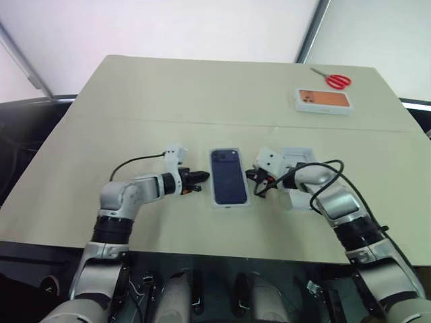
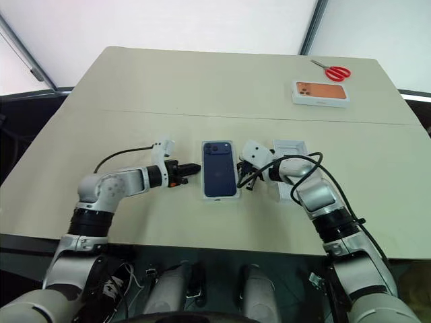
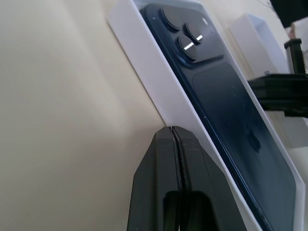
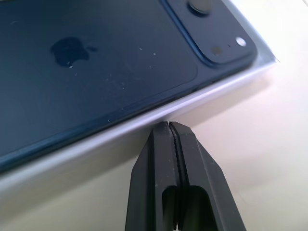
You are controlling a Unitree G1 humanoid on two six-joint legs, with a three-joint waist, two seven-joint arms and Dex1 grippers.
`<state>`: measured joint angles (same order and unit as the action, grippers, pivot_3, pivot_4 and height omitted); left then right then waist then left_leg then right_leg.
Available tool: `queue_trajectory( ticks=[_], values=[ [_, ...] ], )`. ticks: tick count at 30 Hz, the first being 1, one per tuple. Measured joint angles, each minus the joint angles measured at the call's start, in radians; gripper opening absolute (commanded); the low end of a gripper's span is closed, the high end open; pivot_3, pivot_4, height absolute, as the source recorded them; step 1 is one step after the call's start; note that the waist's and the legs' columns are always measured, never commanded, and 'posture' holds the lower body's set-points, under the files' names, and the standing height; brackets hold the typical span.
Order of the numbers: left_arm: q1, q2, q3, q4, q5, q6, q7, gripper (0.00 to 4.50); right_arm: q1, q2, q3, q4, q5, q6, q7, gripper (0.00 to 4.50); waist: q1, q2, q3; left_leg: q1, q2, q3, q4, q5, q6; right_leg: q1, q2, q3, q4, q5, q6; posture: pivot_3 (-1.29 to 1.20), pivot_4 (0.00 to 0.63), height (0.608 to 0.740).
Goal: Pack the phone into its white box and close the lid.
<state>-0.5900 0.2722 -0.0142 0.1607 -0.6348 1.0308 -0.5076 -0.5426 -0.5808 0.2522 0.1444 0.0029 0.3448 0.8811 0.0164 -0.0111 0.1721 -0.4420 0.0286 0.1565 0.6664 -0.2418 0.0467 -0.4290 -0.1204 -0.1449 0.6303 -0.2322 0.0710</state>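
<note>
I see the phone [image 1: 228,176] lying back-up in the white box [image 3: 144,72] — my left gripper [image 1: 201,182] and right gripper [image 1: 256,182], both clenched empty, flank it.

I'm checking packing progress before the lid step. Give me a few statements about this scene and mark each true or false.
1. The phone lies in the white box. True.
2. The phone lies screen up. False: its back and camera bump face up.
3. The lid covers the box. False: it sits apart, beside the right gripper.
4. Both grippers, including the left gripper, are shut. True.
5. Scissors lie at the table's far end. True.
</note>
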Motion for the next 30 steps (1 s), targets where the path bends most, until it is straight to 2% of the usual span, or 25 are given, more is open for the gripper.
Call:
queue_trajectory(
  ticks=[9, 21, 30],
  values=[
    [-0.165, -0.171, -0.054, 0.276, 0.146, -0.153, -0.059, 0.05, 0.119, -0.114, -0.109, -0.055, 0.002, -0.003, 0.006, 0.0, 0.026, 0.0, 0.0, 0.0, 0.0, -0.002, 0.002, -0.001, 0.003, 0.002, -0.002, -0.003, -0.001, 0.0, 0.0, 0.0, 0.15, 0.738],
    [-0.242, -0.258, -0.082, 0.423, 0.249, -0.233, -0.159, 0.05, 0.167, -0.178, -0.165, -0.051, 0.0, -0.01, -0.005, 0.0, 0.026, 0.0, 0.0, -0.001, -0.002, -0.004, 0.003, -0.003, 0.006, 0.003, -0.005, -0.005, -0.002, 0.0, 0.0, 0.0, 0.15, 0.738],
    [-0.277, -0.283, -0.081, 0.497, 0.292, -0.28, -0.204, 0.05, 0.191, -0.187, -0.189, -0.064, 0.0, -0.001, -0.011, 0.0, 0.025, 0.0, 0.0, -0.001, -0.002, -0.004, 0.003, -0.003, 0.007, 0.003, -0.005, -0.005, -0.002, 0.0, 0.001, 0.0, 0.15, 0.738]
  ],
)
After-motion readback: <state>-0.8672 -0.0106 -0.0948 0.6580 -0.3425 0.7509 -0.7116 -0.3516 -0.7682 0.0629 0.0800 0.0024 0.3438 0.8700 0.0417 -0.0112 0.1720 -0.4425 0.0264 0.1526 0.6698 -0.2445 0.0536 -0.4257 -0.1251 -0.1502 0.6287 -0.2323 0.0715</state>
